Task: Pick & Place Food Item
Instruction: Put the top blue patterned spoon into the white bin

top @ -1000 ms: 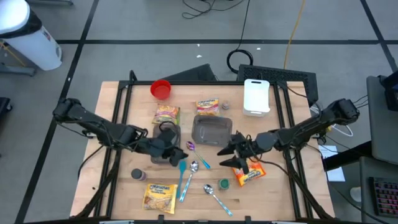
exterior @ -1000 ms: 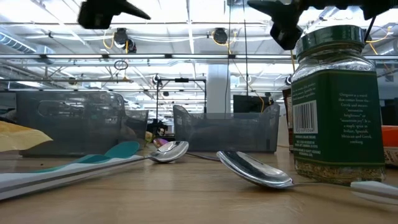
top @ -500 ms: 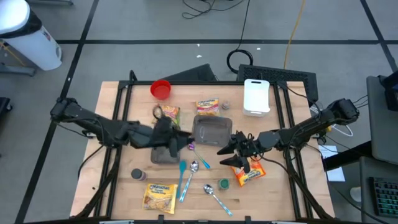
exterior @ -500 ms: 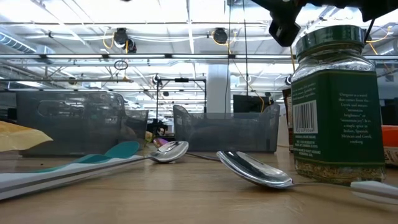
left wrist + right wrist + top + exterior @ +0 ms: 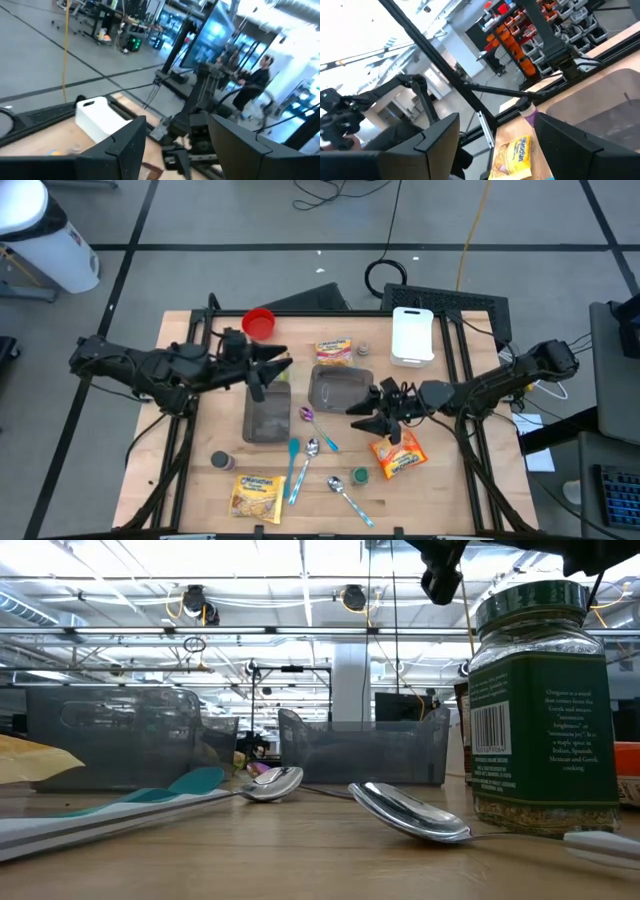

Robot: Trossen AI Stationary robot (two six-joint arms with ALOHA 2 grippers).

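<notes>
Yellow noodle packets lie flat on the table: one at the far middle [image 5: 335,351], one at the near left [image 5: 257,495], and one [image 5: 281,376] partly hidden under my left gripper. An orange packet [image 5: 399,457] lies at the near right. Two grey bins [image 5: 264,420] [image 5: 340,391] stand mid-table. My left gripper [image 5: 279,364] [image 5: 175,150] is open and empty, raised beyond the left bin's far end. My right gripper [image 5: 362,416] [image 5: 495,150] is open and empty, raised between the right bin and the orange packet.
A red cup [image 5: 258,323] and a white container [image 5: 412,335] stand at the far side. Spoons [image 5: 312,447], a teal spatula [image 5: 292,463] and two spice jars [image 5: 222,461] [image 5: 359,476] lie near the front. A person [image 5: 255,82] stands in the room beyond.
My left gripper has risen from over the left bin and drawn back toward the table's far left, tipping up to level. My right gripper has lifted a little and shifted toward the far edge, uncovering more of the orange packet. Nothing on the table has moved.
</notes>
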